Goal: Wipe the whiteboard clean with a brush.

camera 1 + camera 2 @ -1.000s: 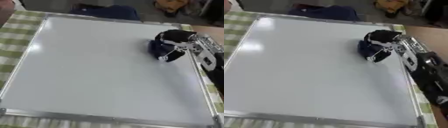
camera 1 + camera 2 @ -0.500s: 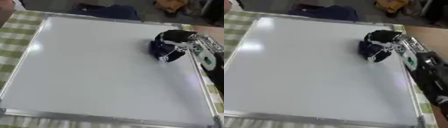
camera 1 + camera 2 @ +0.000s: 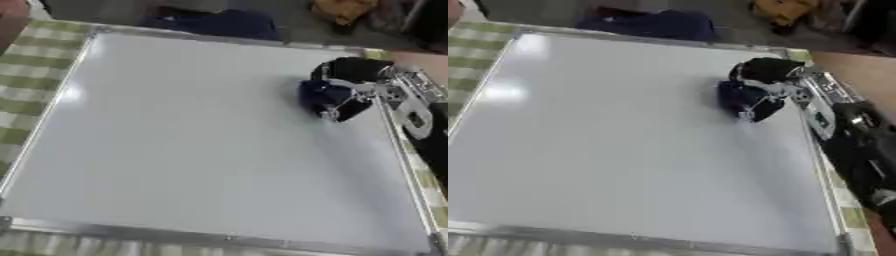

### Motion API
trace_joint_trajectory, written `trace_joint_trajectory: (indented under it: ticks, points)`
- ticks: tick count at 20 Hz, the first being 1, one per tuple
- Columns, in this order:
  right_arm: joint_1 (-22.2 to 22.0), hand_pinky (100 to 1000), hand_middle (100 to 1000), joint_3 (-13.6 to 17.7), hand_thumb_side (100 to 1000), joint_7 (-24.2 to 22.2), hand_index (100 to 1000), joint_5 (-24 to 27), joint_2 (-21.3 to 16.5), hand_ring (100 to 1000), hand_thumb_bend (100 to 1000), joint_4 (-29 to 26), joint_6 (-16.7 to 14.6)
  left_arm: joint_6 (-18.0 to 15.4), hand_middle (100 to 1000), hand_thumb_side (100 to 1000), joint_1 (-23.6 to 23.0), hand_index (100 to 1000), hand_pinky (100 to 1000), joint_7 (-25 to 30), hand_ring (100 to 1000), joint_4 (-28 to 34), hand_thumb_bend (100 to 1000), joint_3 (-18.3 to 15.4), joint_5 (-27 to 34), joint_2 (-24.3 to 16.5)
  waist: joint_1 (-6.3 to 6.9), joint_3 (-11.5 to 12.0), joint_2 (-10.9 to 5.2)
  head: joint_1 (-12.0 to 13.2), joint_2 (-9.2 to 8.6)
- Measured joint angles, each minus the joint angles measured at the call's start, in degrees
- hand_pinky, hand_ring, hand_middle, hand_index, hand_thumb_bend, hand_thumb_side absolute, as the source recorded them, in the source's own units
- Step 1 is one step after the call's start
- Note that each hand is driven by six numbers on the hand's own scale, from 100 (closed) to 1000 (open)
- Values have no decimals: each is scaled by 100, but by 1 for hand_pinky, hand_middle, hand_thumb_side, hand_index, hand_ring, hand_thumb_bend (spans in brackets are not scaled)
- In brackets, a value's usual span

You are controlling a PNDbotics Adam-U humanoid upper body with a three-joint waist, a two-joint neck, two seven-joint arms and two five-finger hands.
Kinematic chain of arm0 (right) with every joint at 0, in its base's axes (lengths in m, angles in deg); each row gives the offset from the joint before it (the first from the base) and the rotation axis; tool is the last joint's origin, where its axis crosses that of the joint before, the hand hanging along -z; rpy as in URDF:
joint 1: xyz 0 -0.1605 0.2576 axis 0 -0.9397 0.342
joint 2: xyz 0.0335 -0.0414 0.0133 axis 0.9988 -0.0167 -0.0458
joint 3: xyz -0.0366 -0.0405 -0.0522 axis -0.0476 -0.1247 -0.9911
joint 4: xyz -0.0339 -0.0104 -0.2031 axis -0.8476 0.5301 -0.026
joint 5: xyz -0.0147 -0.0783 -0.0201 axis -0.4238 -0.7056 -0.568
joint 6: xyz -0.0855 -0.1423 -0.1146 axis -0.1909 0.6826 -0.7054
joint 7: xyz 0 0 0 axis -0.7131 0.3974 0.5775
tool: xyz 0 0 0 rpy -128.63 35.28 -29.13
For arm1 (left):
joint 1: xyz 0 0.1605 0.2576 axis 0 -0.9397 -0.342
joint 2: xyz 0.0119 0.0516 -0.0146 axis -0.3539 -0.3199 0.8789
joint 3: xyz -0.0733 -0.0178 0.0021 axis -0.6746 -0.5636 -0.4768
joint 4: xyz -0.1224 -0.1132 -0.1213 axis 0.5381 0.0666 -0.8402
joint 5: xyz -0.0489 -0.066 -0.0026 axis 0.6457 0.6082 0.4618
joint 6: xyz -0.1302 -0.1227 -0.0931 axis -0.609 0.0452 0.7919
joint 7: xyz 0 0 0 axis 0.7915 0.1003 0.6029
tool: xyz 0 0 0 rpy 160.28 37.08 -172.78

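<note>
Fingers (image 3: 337, 107) of the right hand (image 3: 354, 82) are curled round a dark blue brush (image 3: 319, 95), which is pressed flat near the right edge of the large white metal-framed whiteboard (image 3: 175, 140), presumably so its pad wipes the surface.

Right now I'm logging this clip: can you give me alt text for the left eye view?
The right robot hand holds a dark blue brush against the upper right part of a large whiteboard, which shows no marks. The board lies flat on a green checked tablecloth, and the arm comes in along the board's right edge.
</note>
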Motion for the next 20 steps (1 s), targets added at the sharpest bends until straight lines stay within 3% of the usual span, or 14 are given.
trace_joint_trajectory:
  ticks: [13,20]
  points:
    - [76,759,431,98,114,102,465,-25,-42,779,100,219,153,2,541,1000,0,397,544,17,545,0,126,26,0,0,1,4,19,16,-31]
    - [88,743,398,69,158,-61,442,64,-61,753,100,222,56,-3,542,1000,4,398,545,22,546,0,127,29,0,0,2,6,20,18,-31]
